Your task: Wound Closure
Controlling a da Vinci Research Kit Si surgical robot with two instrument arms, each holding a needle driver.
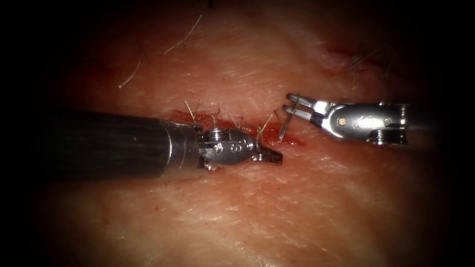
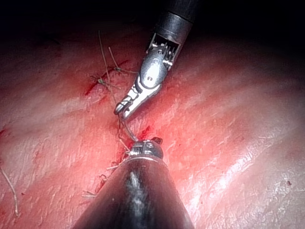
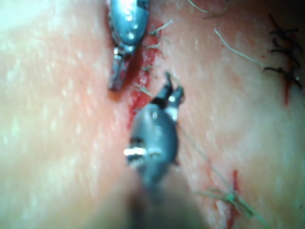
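Hidden/unclear: I cannot tell if the needle (image 1: pixel 287 124) tip is in the tissue (image 1: pixel 257 212); its lower end meets the red fluid (image 1: pixel 292 141) at the cut (image 1: pixel 232 123).
Right tool (image 1: pixel 289 103): I see its jaws parted, with the needle lying across them near its upper end, above the cut's right end.
Left tool (image 1: pixel 271 156): jaws pressed together, holding nothing that I can make out, lying along the cut's lower edge.
Thread (image 2: pixel 125 130): thin strand, partly lost against the fluid.
Cut ends of thread (image 1: pixel 190 110): standing along the stitched left part.
Writing: embossed marks on the left tool's wrist, unreadable to me.
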